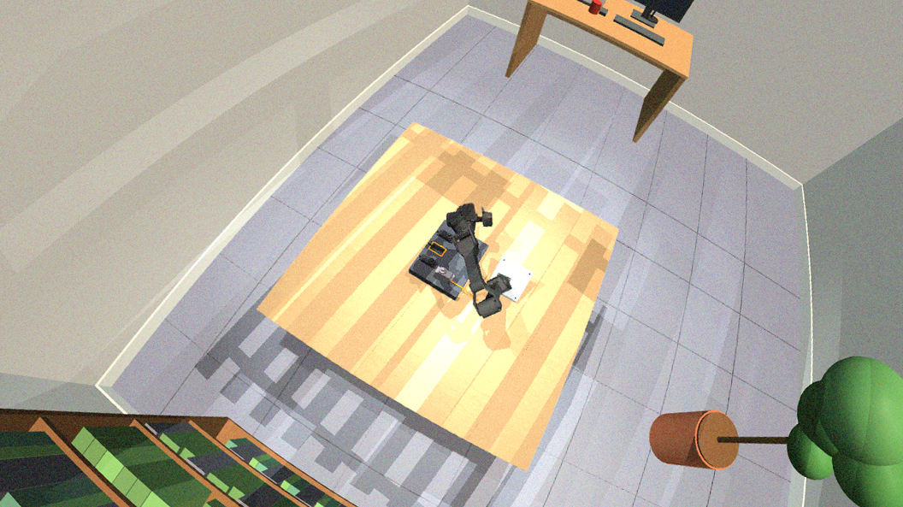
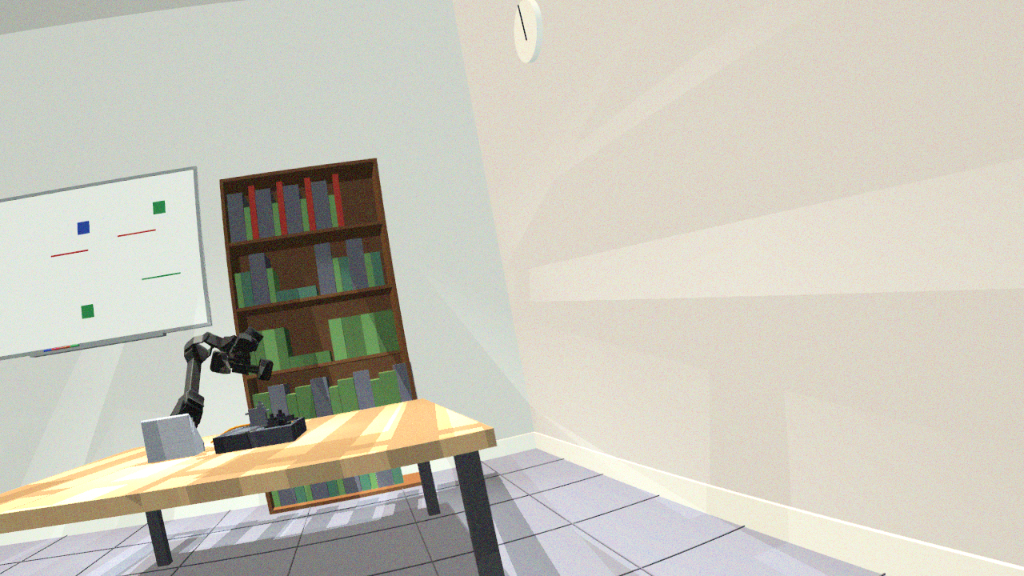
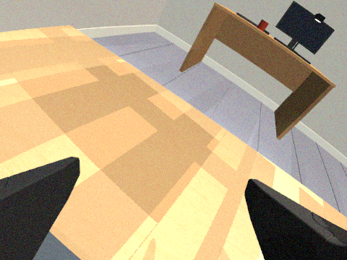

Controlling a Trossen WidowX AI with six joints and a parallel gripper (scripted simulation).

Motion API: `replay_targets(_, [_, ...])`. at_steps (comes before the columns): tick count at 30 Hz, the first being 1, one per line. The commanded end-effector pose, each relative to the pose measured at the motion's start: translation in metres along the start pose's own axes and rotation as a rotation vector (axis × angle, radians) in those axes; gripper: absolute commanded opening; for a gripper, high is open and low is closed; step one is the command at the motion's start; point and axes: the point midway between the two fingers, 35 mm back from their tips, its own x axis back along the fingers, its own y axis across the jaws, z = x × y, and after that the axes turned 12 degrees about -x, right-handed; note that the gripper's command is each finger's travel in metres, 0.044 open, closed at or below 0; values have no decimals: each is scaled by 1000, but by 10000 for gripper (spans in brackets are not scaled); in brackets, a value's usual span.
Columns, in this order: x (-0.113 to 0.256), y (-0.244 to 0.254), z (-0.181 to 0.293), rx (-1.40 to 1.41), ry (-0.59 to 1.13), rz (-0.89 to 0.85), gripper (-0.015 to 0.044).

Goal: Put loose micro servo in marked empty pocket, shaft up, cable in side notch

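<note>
The dark deck lies on the table. The marked pocket shows as an orange outline on the deck's left part in the top view; its inside looks dark and empty. The loose servo, a light grey block, is on the deck near its lower edge in the top view, and stands up above the deck in the exterior view. Its orange cable runs off towards the arm's base. Its shaft direction is too small to tell. My gripper is open and empty, high above the table and beyond the deck's upper end in the top view.
Dark servos sit on either side of the outline. A white block stands beside the arm's base. The arm's link passes over the deck's right side. A desk stands far off.
</note>
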Motion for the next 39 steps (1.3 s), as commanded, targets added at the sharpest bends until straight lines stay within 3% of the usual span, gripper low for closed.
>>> replay_targets(1, [5,6,7,-84,52,-17,440])
replay_targets(21, [33,22,53,-558,364,35,440])
replay_targets(39, [74,31,90,-995,620,246,440])
